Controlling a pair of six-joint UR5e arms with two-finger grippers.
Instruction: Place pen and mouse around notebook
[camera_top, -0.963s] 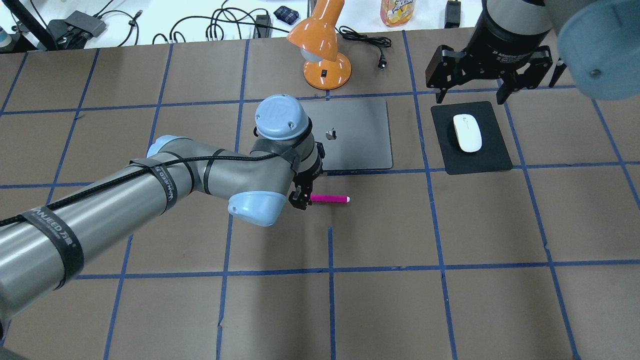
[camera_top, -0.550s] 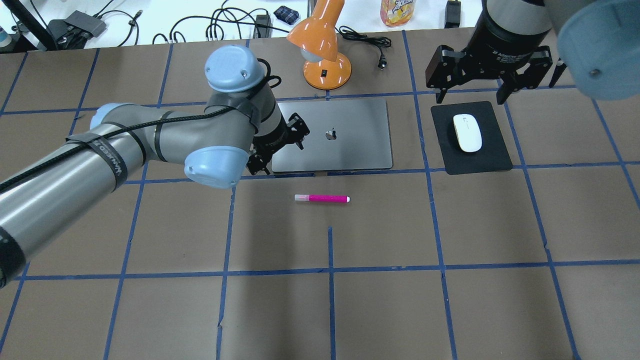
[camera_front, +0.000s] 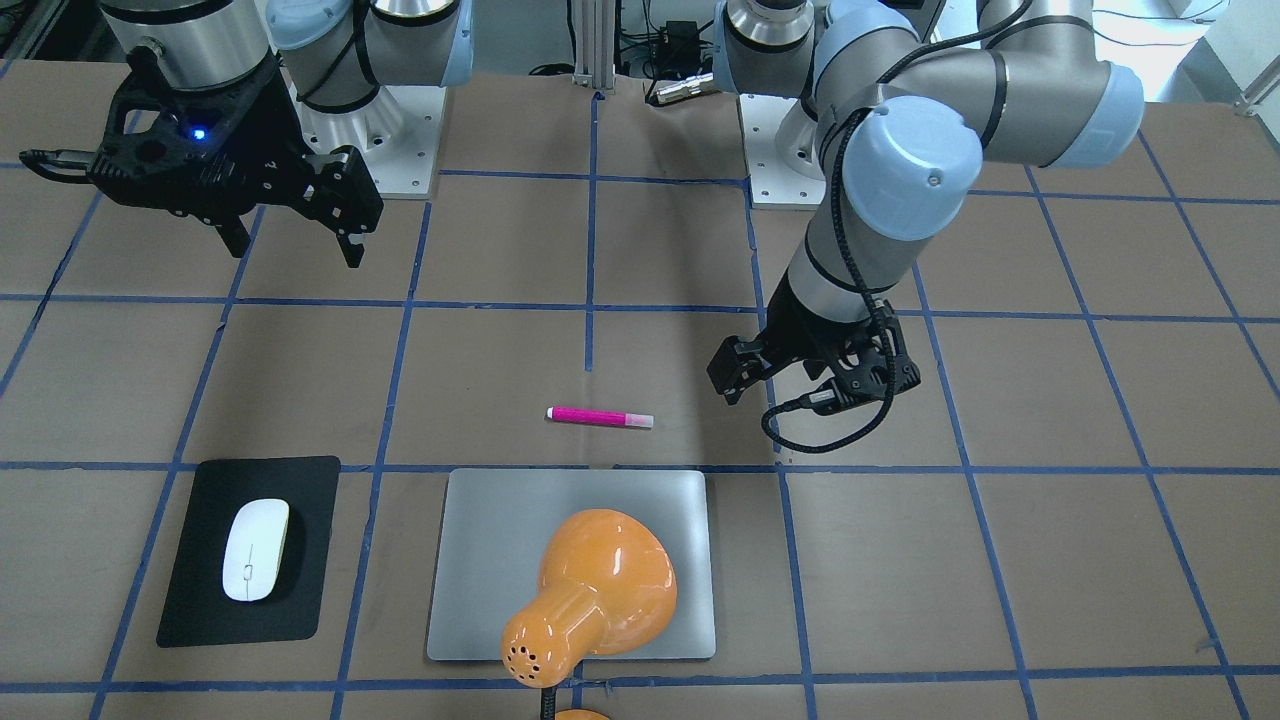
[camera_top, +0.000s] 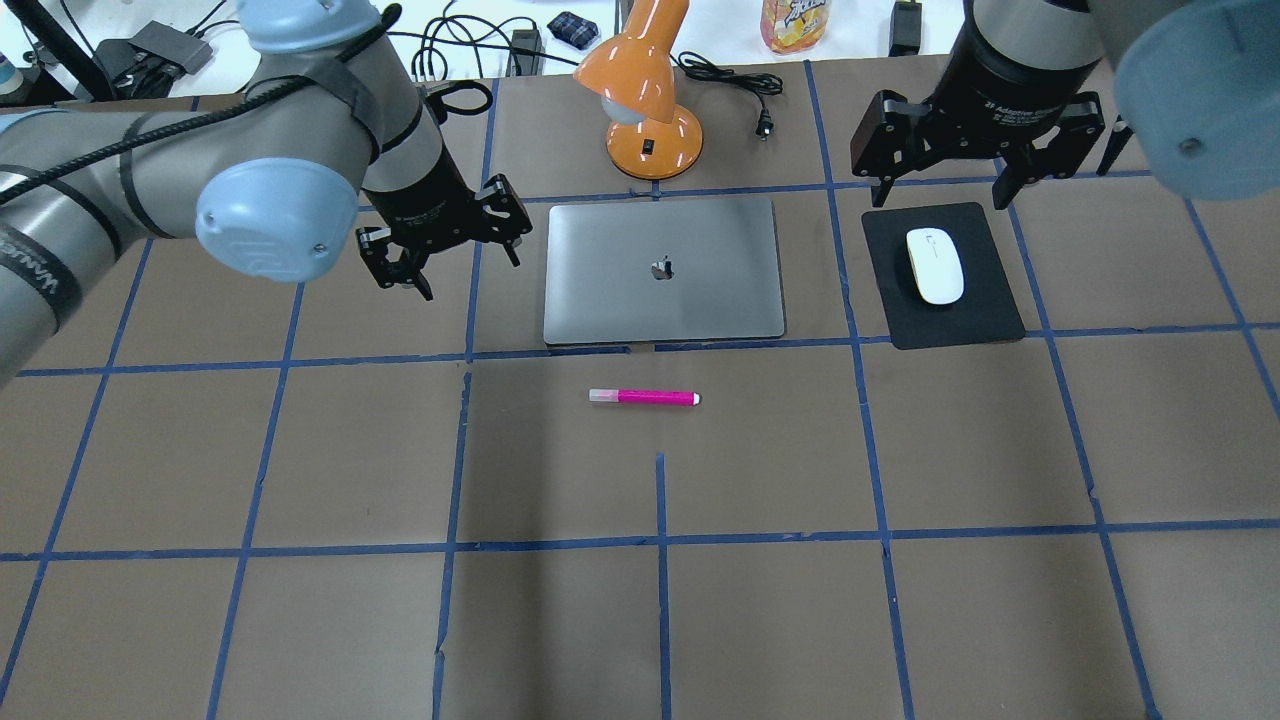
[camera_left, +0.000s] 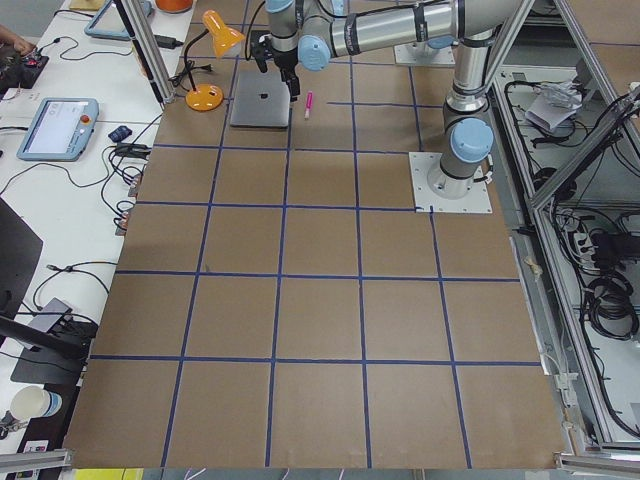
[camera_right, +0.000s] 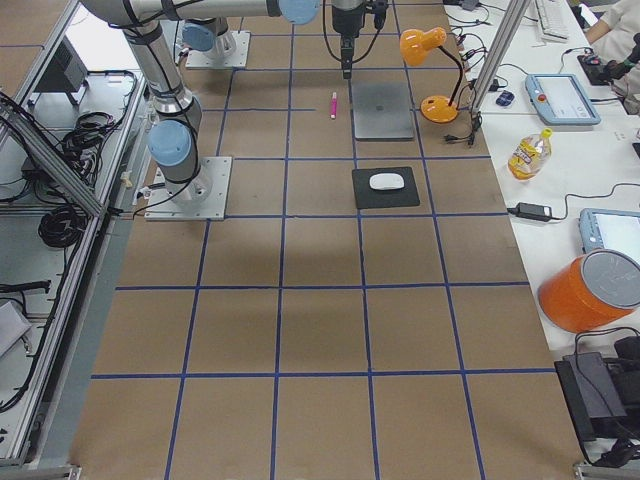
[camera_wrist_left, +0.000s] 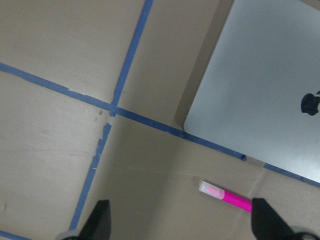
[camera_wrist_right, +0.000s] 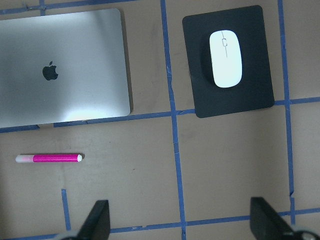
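Where the front-facing camera looks down, an orange desk lamp (camera_front: 590, 585) leans over the notebook (camera_front: 480, 560) and hides its middle. The pen (camera_front: 598, 417), magenta with a pale cap, lies flat just off the notebook's robot-side long edge, parallel to it and not touching. The glossy white mouse (camera_front: 255, 550) rests on a black mat (camera_front: 190, 610) beside the notebook, toward the robot's right. The left end effector (camera_front: 812, 385) hangs spread, holding nothing, off the notebook's opposite short side. The right end effector (camera_front: 295, 235), likewise spread and holding nothing, is raised on the mat's side of the notebook.

Overhead, the lamp's base stands just past the notebook's far edge, and the silver-grey lid shows a dark logo. The bench (camera_top: 1000, 450) is brown, gridded with blue tape. Cables (camera_top: 440, 50) and a yellow bottle (camera_top: 795, 22) lie on a white table beyond the notebook.

Both side views show white worktables with cables alongside the bench; the fingers are too small to judge there.

The left wrist view shows the notebook's corner and the pen, with both fingertips far apart. The right wrist view shows notebook, pen and mouse, fingertips equally wide.
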